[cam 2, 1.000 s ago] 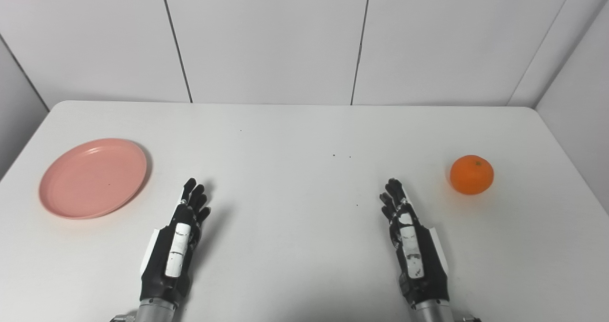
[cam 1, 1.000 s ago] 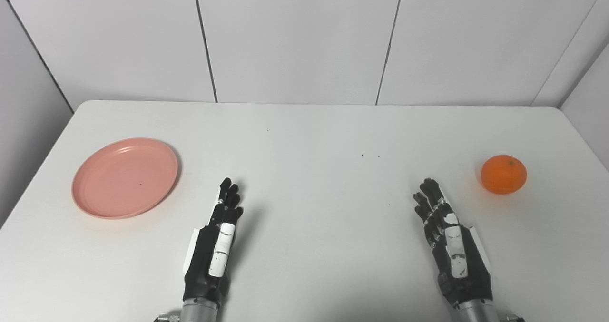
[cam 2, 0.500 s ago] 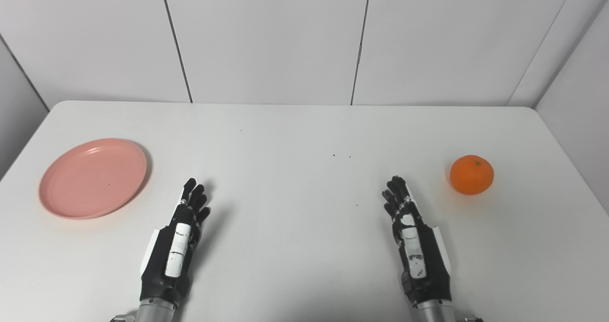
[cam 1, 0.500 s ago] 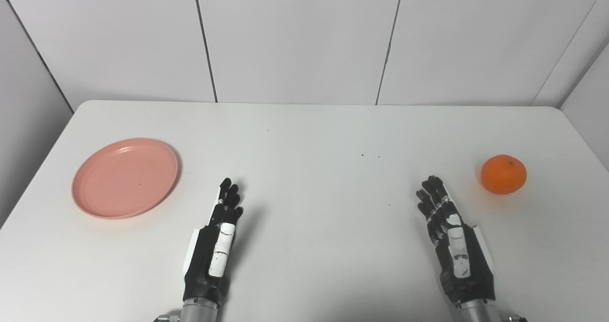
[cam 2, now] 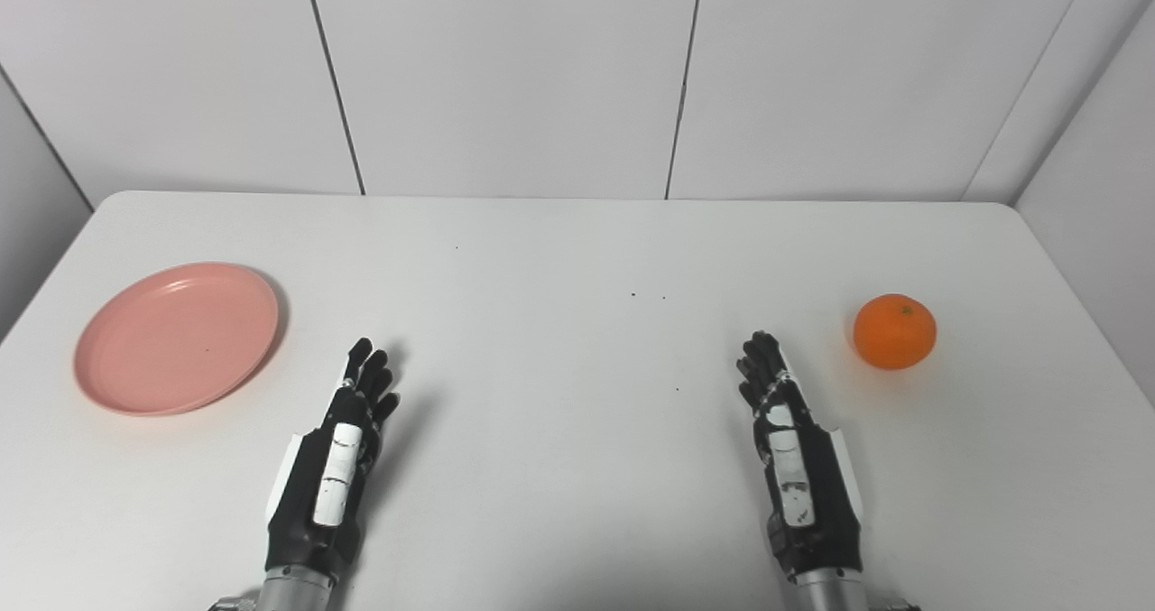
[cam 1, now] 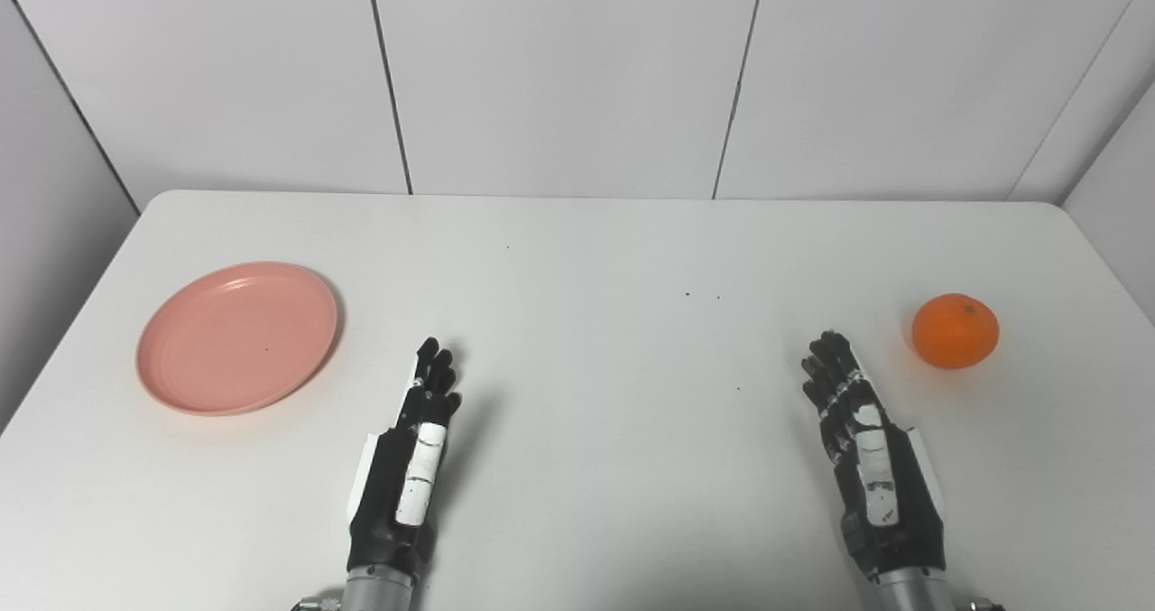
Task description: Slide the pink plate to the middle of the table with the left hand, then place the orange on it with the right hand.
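- Fingers [cam 1: 436, 369]: on both hands stretched forward and lying close side by side, pinching nothing, palms turned inward.
- Table [cam 1: 586, 259]: white, rounded far corners, the largest item. Bears everything listed; a few small dark specks near its middle.
- Room: plain pale wall panels with dark vertical seams behind the table; angled side walls at left and right.
- Pink plate [cam 1: 236, 337]: round, shallow, so no long axis to reckon with. Lies flat on the table's left part, well away from the middle. It holds nothing.
- Left hand [cam 1: 406, 467]: empty, low over the near edge of the table, its arm entering from the bottom. The plate lies ahead and to the left of its fingertips, near but apart. This is the nearer hand to the plate by a wide margin. Judgement: the first step, the slide, is not yet begun; the hand needs to swing left and reach the plate's rim, then push or draw it rightward toward the centre.
- Right hand [cam 1: 871, 467]: empty, likewise edge-up near the table's front. The orange lies ahead and to the right of its fingertips, near, not touching.
- Orange [cam 1: 955, 330]: round, stem mark up, resting on the table's right part, well apart from the plate. Judgement: liable to roll if nudged; best left until the plate is centred.
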You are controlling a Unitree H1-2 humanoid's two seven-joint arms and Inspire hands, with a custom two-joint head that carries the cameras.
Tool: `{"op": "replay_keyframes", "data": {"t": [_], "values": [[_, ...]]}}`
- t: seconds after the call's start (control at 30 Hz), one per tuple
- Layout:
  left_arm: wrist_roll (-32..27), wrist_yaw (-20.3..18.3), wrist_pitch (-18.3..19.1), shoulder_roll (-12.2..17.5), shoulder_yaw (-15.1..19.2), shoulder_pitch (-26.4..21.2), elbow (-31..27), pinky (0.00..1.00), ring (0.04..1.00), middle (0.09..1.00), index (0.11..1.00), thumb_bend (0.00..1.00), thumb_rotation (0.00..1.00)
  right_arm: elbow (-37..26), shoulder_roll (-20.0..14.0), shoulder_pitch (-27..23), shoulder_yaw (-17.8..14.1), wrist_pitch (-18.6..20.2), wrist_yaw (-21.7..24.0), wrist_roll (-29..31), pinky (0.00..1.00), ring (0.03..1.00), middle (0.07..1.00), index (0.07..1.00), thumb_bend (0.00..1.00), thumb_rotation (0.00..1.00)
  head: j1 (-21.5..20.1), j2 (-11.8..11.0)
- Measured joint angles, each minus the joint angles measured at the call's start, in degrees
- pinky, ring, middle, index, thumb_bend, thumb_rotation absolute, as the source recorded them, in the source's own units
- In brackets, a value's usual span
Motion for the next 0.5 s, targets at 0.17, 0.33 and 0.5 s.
{"op": "replay_keyframes", "data": {"t": [0.17, 0.33, 0.5], "values": [[0.0, 0.0, 0.0, 0.0, 0.0, 0.0, 0.0, 1.0, 1.0, 1.0, 1.0, 0.83, 0.91, -0.01, -0.33, 0.0, 0.5, 0.02, 0.11, 0.04, 1.0, 0.978, 0.971, 0.953, 0.88, 0.97, -0.09, 0.09], [0.0, 0.0, 0.01, 0.0, 0.01, 0.0, 0.0, 1.0, 1.0, 1.0, 1.0, 0.83, 0.9, -0.03, -0.5, 0.01, 0.74, 0.04, 0.11, 0.08, 1.0, 0.979, 0.973, 0.952, 0.88, 0.97, -0.09, 0.09], [0.0, 0.0, 0.03, 0.0, 0.02, 0.0, -0.01, 1.0, 1.0, 1.0, 1.0, 0.83, 0.9, -0.06, -0.52, 0.04, 0.78, 0.11, 0.1, 0.2, 1.0, 0.983, 0.976, 0.953, 0.88, 0.96, -0.09, 0.17]]}}
